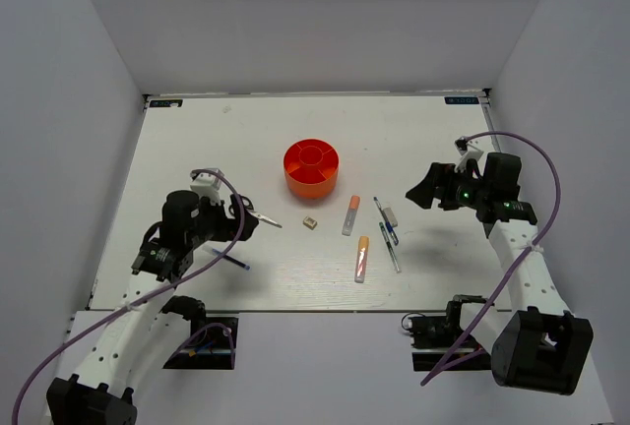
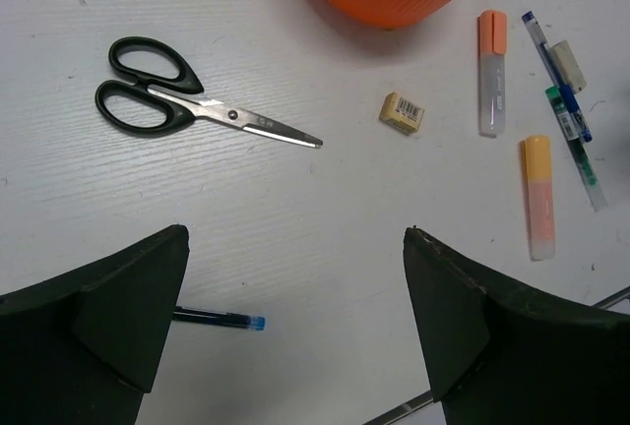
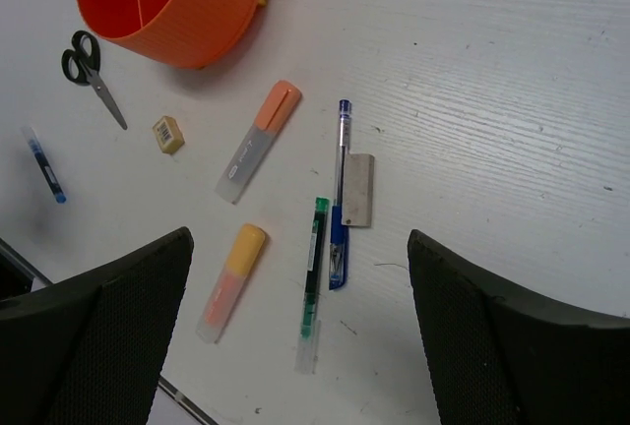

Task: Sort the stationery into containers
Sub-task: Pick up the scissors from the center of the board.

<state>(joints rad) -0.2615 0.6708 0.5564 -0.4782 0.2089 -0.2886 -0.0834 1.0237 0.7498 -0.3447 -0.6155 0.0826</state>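
orange plastic, the organiser [image 1: 311, 169] stands just above the middle of the overhead view, and no stationery shows in its compartments. every piece lies on the white surface [image 1: 197, 140] below it. the scissors [image 2: 187, 105] are to the lower left and a tan block [image 1: 309, 221] sits just under it. the upper marker [image 1: 351, 215] and lower marker [image 1: 362, 258] lie to the lower right. beyond them the blue pen [image 3: 341, 194], green pen [image 3: 313, 277] and eraser [image 3: 359, 189] are bunched, the eraser touching the blue pen. a short pen [image 1: 231, 263] lies apart at the left.

the left claw [image 1: 246, 220] hangs by the scissors, spread apart and holding nothing. the right claw [image 1: 423, 189] hovers right of the bunch, likewise apart and empty.

sorting looks not yet begun; the step in hand is choosing a first piece. the next move likely calls for a descent onto one flat, thin item, pinched across its width. a grab in the bunch could nudge its neighbours.
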